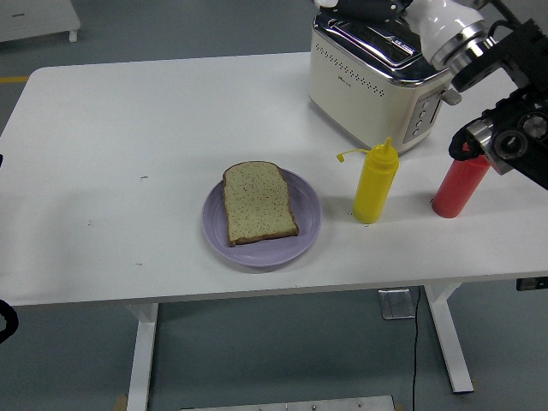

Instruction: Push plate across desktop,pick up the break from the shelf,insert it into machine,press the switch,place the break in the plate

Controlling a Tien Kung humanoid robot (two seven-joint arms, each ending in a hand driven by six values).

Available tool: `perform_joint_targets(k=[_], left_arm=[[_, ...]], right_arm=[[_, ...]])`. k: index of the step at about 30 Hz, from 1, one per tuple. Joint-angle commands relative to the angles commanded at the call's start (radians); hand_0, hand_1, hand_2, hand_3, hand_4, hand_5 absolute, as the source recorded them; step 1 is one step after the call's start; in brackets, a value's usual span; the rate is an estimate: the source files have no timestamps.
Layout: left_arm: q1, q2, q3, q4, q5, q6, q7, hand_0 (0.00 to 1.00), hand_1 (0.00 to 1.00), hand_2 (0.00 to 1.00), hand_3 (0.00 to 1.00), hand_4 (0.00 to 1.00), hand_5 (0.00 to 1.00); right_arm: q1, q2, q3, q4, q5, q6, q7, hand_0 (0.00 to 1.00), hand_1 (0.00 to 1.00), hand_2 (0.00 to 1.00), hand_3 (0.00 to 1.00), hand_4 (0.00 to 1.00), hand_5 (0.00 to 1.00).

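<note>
The white table (128,128) stands on a grey floor, with the toaster (381,73) at the far right. The bread (257,203) lies flat on the purple plate (306,231), near the front edge, left of the yellow bottle (375,184) and red bottle (458,184). My right hand (368,7) is up over the toaster at the top edge, mostly cut off, so I cannot tell whether it is slack or clenched. I judge the slice light, soft and crumbly: it wants a gentle pinch at one crust edge, never a squeeze across the middle.
</note>
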Motion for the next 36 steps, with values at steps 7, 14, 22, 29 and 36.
perform_joint_targets(k=[7, 14, 22, 29, 36], left_arm=[[0.006, 0.0, -0.007, -0.003, 0.0, 0.0, 0.0, 0.837, 0.88, 0.933, 0.799, 0.628, 0.998], [0.003, -0.003, -0.009, -0.005, -0.001, 0.0, 0.001, 0.836, 0.878, 0.935, 0.799, 0.629, 0.998], [-0.001, -0.005, -0.008, -0.005, -0.001, 0.0, 0.001, 0.837, 0.88, 0.936, 0.799, 0.628, 0.998], [-0.004, -0.006, -0.006, -0.005, -0.001, 0.0, 0.001, 0.838, 0.879, 0.935, 0.799, 0.627, 0.998], [-0.005, -0.008, -0.006, -0.005, -0.001, 0.0, 0.001, 0.838, 0.88, 0.935, 0.799, 0.629, 0.998]], right_arm=[[-0.153, -0.051, 0.24, -0.053, 0.244, 0.033, 0.078, 0.798, 0.774, 0.798, 0.788, 0.489, 0.479], [-0.314, -0.051, 0.461, -0.093, 0.495, 0.073, 0.103, 0.818, 0.785, 0.804, 0.783, 0.474, 0.542], [-0.485, 0.003, 0.662, -0.113, 0.706, 0.1, 0.118, 0.823, 0.784, 0.799, 0.777, 0.477, 0.544], [-0.59, 0.04, 0.794, -0.129, 0.787, 0.109, 0.126, 0.822, 0.783, 0.797, 0.775, 0.477, 0.546], [-0.653, 0.085, 0.852, -0.149, 0.805, 0.123, 0.128, 0.822, 0.783, 0.795, 0.774, 0.475, 0.546]])
